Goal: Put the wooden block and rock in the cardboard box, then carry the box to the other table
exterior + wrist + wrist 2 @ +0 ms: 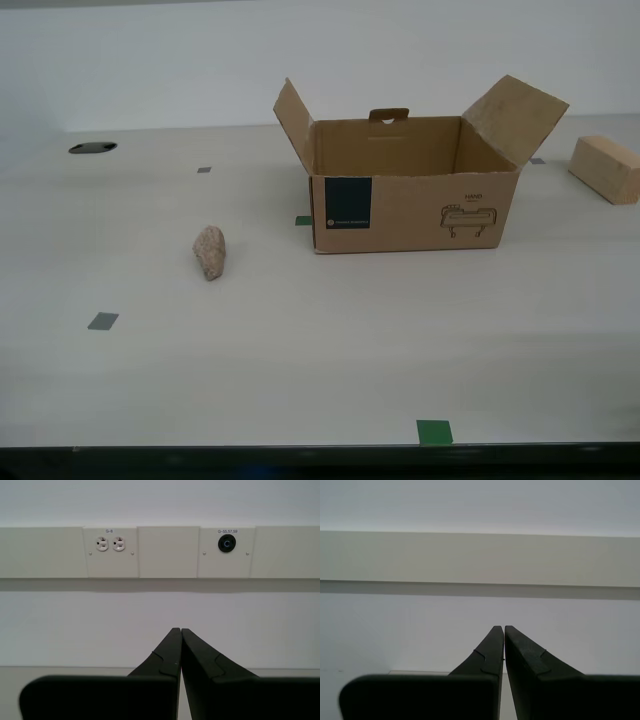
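Note:
The cardboard box (415, 190) stands open on the smooth off-white table (300, 370) in the exterior view, its flaps up, with a navy label and a line drawing on the front. The pinkish rock (209, 251) lies on the table toward the exterior view's left of the box. The wooden block (605, 168) lies at the exterior view's right edge. No arm shows in the exterior view. My first gripper (180, 629) is shut with nothing in it and faces a wall. My second gripper (503, 627) is also shut and bare, facing a wall. The other table is out of view.
Small grey and green squares (434, 432) mark the tabletop. A dark oval opening (92, 148) sits at the table's far side on the exterior view's left. The first wrist view shows a wall panel with outlets (110, 544) and a round socket (226, 543).

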